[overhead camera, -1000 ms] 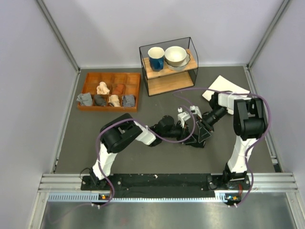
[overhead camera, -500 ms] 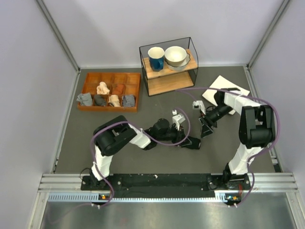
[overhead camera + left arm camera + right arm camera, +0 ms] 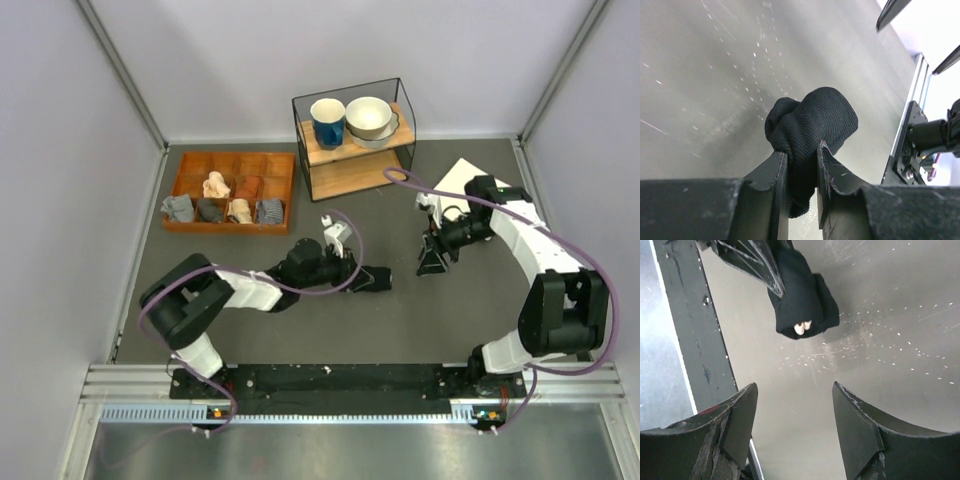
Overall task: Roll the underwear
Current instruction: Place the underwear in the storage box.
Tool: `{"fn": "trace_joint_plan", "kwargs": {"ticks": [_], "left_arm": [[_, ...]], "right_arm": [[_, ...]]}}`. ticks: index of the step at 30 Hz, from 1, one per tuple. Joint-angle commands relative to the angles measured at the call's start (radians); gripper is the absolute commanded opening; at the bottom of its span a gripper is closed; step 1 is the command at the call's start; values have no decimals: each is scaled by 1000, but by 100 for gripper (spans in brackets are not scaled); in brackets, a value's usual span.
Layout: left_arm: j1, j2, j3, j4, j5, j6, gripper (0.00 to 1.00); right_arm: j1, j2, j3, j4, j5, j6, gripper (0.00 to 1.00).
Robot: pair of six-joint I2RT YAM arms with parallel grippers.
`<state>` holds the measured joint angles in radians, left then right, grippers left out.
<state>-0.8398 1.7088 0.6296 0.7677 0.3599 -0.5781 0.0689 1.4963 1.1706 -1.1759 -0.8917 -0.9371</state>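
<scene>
Well off to the left of the left pincer [image 3: 362,278] sits a wooden tray [image 3: 230,229] of small rolled garments. That pincer reaches low across the grey table [image 3: 300,335], and its two fingers [image 3: 774,172] are clamped on the underwear [image 3: 812,122]. The underwear is a tight black roll poking out past the fingertips (a bit of cream shows at its end in the right wrist view). To the right of the roll, near it but clear of it, the right pincer [image 3: 432,264] points downward with its jaws spread wide and nothing between them. Beyond it, further right, a white sheet [image 3: 468,180] lies flat.
</scene>
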Motion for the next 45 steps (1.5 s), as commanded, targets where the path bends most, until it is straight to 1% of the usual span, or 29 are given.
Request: {"fn": "trace_joint_plan", "kwargs": {"ticks": [1, 3, 7, 8, 11, 14, 17, 19, 20, 24, 25, 27, 31, 36, 40, 45], "left_arm": [[54, -147, -11, -60, -39, 14, 0], [79, -215, -8, -109, -48, 21, 0], [169, -333, 18, -246, -85, 67, 0], [186, -380, 25, -319, -99, 78, 0], [260, -445, 62, -427, -119, 119, 0], [350, -480, 100, -519, -125, 142, 0], [445, -476, 142, -554, -119, 168, 0], [517, -439, 197, -597, -88, 182, 0], [536, -427, 215, -607, -85, 191, 0], [629, -344, 317, -639, -104, 215, 0], [640, -297, 362, -646, -111, 219, 0], [659, -243, 412, -651, -119, 233, 0], [674, -77, 553, -666, -133, 262, 0], [697, 66, 677, -693, -134, 277, 0], [709, 179, 739, -706, -139, 279, 0], [734, 273, 806, -734, -148, 276, 0]], "right_arm": [[-9, -53, -26, 44, -64, 47, 62], [-9, -73, -31, 44, -66, 47, 62], [-9, -106, -40, 55, -75, 50, 62], [-9, -110, -42, 56, -78, 49, 62], [-9, -125, -43, 56, -82, 49, 62], [-9, -133, -45, 55, -89, 47, 62], [-9, -137, -46, 58, -89, 47, 62], [-8, -139, -46, 56, -90, 49, 62], [-9, -139, -48, 58, -90, 47, 62], [-7, -140, -46, 56, -89, 49, 62], [-7, -140, -46, 56, -90, 47, 62], [-7, -137, -48, 56, -92, 46, 62], [-7, -127, -48, 58, -89, 44, 62], [-7, -110, -49, 56, -82, 44, 62], [-7, -94, -49, 56, -73, 44, 62], [-6, -77, -51, 59, -67, 43, 62]]}}
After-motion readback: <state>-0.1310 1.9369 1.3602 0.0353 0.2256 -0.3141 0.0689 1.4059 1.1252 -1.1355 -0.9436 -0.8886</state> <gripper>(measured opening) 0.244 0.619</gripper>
